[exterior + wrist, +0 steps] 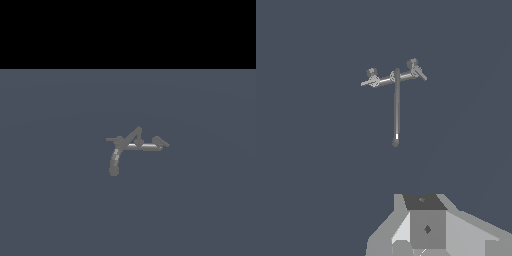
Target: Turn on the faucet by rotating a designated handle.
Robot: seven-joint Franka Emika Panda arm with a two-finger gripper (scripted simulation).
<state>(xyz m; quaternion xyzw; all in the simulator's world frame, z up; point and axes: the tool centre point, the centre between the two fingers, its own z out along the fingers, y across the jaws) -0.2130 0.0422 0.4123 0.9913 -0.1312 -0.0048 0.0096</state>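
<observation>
The faucet (136, 146) is a small grey fixture on a flat dark-blue surface, with a shiny crossbar and a curved segmented spout (114, 162). The handle (111, 139) is a thin straight rod sticking out from the crossbar's end on the exterior view's left. In the wrist view the faucet (396, 100) appears from above, with the handle (366, 82) at one end of the crossbar. Only a blocky grey part of my gripper (426, 229) shows at the frame's edge, well apart from the faucet. Its fingertips are hidden. The arm is out of the exterior view.
A short hooked lever (161, 142) sits at the crossbar's other end, also visible as the hooked lever (419, 73) in the wrist view. The dark-blue floor (60, 200) spreads all round the faucet.
</observation>
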